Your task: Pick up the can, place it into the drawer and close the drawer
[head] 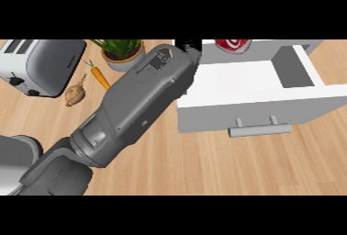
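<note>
A red can [232,44] with white markings shows at the view's top edge, over the far end of the open white drawer [230,80]; only its lower part is visible, and I cannot tell whether it rests on the drawer's floor. The drawer is pulled out toward me, with its grey handle [261,128] on the front panel. My left forearm runs from the lower left up to the top centre. Only a small black part of my left hand [189,44] shows there, just left of the can. My right hand is out of view.
A silver toaster [34,64] stands at the back left. A potted plant [122,54], a carrot [100,77] and a knobbly beige root [75,93] lie between it and my forearm. A grey rounded body [15,160] fills the lower left corner.
</note>
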`<control>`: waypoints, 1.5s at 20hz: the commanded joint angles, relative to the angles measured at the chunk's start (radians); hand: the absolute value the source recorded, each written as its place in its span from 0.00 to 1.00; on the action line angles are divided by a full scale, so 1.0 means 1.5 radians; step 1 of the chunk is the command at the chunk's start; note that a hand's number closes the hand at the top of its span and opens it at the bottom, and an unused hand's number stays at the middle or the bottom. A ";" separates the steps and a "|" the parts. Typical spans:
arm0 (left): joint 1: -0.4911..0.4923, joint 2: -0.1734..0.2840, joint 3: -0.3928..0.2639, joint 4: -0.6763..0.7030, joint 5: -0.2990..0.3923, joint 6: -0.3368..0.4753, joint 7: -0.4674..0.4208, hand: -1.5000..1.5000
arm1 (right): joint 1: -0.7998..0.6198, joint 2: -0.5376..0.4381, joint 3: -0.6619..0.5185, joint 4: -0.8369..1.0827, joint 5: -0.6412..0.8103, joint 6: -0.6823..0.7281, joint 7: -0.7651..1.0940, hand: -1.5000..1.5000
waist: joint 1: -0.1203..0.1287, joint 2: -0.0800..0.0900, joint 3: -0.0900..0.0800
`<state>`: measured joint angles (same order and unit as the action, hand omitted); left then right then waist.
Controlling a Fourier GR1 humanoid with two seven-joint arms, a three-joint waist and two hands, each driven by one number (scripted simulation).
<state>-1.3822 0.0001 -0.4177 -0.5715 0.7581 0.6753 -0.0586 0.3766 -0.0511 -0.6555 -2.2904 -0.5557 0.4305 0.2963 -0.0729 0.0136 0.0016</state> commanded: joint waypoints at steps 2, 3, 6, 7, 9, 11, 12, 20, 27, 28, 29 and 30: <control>0.015 0.000 -0.055 0.032 0.029 0.000 -0.020 1.00 | 0.003 0.020 -0.007 0.007 0.014 0.008 -0.021 0.00 | 0.000 0.000 0.000; 0.023 0.000 -0.064 0.044 0.029 0.013 -0.047 1.00 | 0.020 0.018 -0.001 0.005 0.006 0.036 -0.025 0.00 | -0.011 0.002 0.001; -0.006 0.000 -0.062 0.077 0.046 0.001 -0.037 0.00 | 0.001 0.019 0.009 -0.030 0.007 -0.004 0.009 0.00 | -0.005 0.003 0.000; -0.018 0.000 -0.090 0.057 0.058 0.037 -0.009 0.00 | -0.011 0.000 0.003 0.006 0.005 0.007 0.005 0.00 | -0.004 0.001 0.000; -0.007 0.000 -0.100 0.060 0.072 0.051 -0.026 0.00 | -0.035 0.013 0.028 -0.033 0.027 -0.036 0.034 0.00 | -0.010 0.005 0.000; 0.012 0.000 -0.111 0.057 0.088 0.071 -0.050 0.00 | -0.015 -0.003 0.014 0.001 0.006 0.016 0.011 0.00 | -0.020 0.005 0.001; 0.009 0.000 -0.114 0.060 0.089 0.062 -0.050 0.00 | 0.001 0.017 0.007 -0.006 0.009 0.018 -0.003 0.00 | -0.014 0.003 0.000; -0.027 0.000 -0.130 0.072 0.139 0.099 -0.045 0.00 | -0.033 0.002 0.010 -0.023 0.020 -0.015 0.025 0.00 | -0.024 0.006 0.000; -0.023 0.000 -0.124 0.070 0.159 0.081 -0.090 0.00 | -0.047 -0.046 -0.037 -0.049 0.094 0.038 -0.060 0.00 | -0.018 0.003 0.000; 0.004 0.000 -0.116 0.076 0.159 0.061 -0.125 0.00 | -0.046 -0.035 -0.027 -0.072 0.134 0.053 -0.086 0.00 | -0.015 0.006 0.000; 0.012 0.000 -0.116 0.062 0.165 0.051 -0.137 0.00 | -0.067 -0.064 -0.036 -0.048 0.157 0.056 -0.093 0.00 | -0.008 0.007 0.000; -0.003 0.000 -0.119 0.054 0.177 0.062 -0.123 0.00 | -0.084 -0.063 -0.006 -0.074 0.161 0.043 -0.071 0.00 | -0.005 0.006 0.000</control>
<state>-1.3910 0.0000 -0.5958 -0.4665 0.9947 0.7737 -0.2189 0.2886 -0.1089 -0.6754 -2.3387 -0.4144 0.4792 0.2140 -0.0891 0.0214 0.0017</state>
